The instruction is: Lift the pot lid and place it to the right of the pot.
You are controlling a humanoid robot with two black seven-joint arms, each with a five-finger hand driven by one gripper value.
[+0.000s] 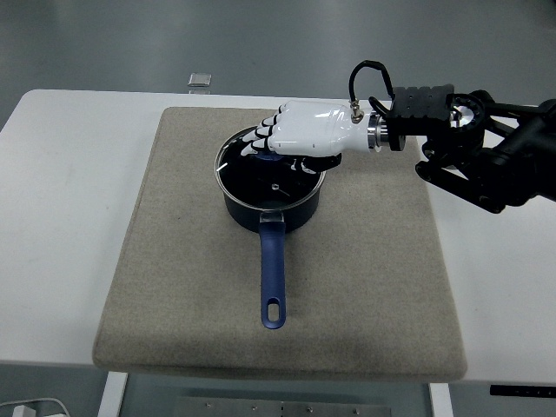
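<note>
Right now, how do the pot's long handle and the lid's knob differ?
The pot handle is long, lies flat and points toward the near table edge, untouched. The lid knob is short and mostly hidden under the right hand, whose fingers curl over it. Both are blue.

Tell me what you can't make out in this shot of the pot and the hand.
- Lid knob, head view: mostly covered by the right hand, so the grip can't be confirmed.
- Glass lid: whether it sits on the pot or has lifted is unclear from above.
- Small grey object beyond the table: too small to identify.
- Left arm: outside the picture.
</note>
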